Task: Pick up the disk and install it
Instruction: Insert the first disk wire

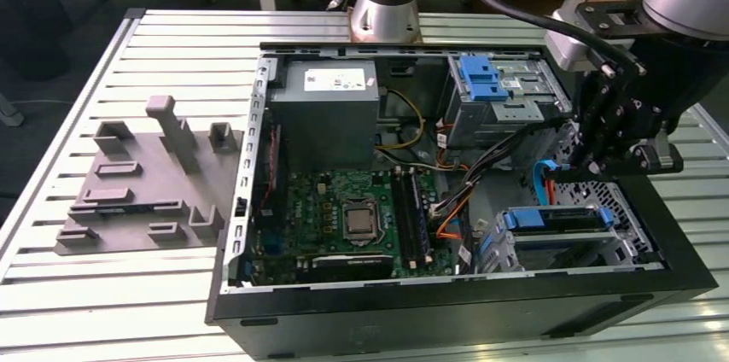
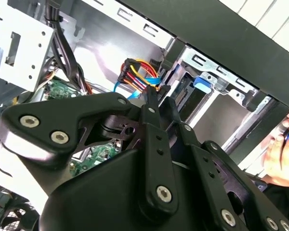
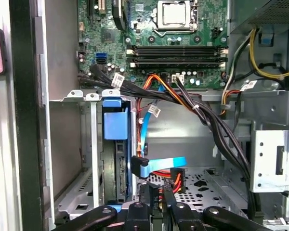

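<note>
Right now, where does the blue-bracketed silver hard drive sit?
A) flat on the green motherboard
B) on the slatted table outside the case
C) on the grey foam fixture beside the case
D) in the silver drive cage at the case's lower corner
D: the disk stands inside the drive cage, with the gripper poised just above it in the exterior view.

Slatted aluminium table (image 1: 68, 285) carrying the load. Sitting directly on it: black open-sided computer case (image 1: 456, 328) toward the exterior view's right, and just beside it at the exterior view's left, grey moulded fixture plate (image 1: 142, 187) with upright blocks. Arm base (image 1: 385, 12) standing at the far edge.
</note>
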### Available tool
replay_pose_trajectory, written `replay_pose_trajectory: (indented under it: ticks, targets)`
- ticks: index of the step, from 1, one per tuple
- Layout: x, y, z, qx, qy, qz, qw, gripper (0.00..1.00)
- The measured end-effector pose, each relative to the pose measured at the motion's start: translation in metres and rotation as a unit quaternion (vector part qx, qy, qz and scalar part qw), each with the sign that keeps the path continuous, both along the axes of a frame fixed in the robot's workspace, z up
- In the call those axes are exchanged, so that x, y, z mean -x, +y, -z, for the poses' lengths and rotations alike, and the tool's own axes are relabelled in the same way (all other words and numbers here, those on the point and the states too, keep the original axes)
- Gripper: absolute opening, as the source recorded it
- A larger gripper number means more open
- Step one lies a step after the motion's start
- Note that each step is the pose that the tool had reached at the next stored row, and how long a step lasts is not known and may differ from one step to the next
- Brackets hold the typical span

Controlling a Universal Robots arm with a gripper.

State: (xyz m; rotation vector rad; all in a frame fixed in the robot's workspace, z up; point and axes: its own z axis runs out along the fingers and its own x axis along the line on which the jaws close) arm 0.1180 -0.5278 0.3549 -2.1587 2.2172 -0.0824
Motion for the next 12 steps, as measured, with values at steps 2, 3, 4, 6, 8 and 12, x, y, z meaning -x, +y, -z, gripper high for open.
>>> replay_pose_trajectory:
  ticks: [2,3,4,6,8,12]
  targets:
    - [0.0000,0.0000,0.0009,0.0049,-0.0008,0.000,1.0000,0.25]
    - [0.0000,0.0000,0.0012,0.0054,-0.0008,0.000,1.0000,0.25]
    - [0.0000,0.0000,0.0013,0.0055,-0.0008,0.000,1.0000,0.25]
    - [0.0000,0.0000,0.0014,0.0056,-0.0009,0.000,1.0000,0.25]
    - [0.0000,0.0000,0.0015,0.0055,-0.0009,0.000,1.0000,0.25]
    - [0.0000,0.0000,0.0016,0.0056,-0.0009,0.000,1.0000,0.23]
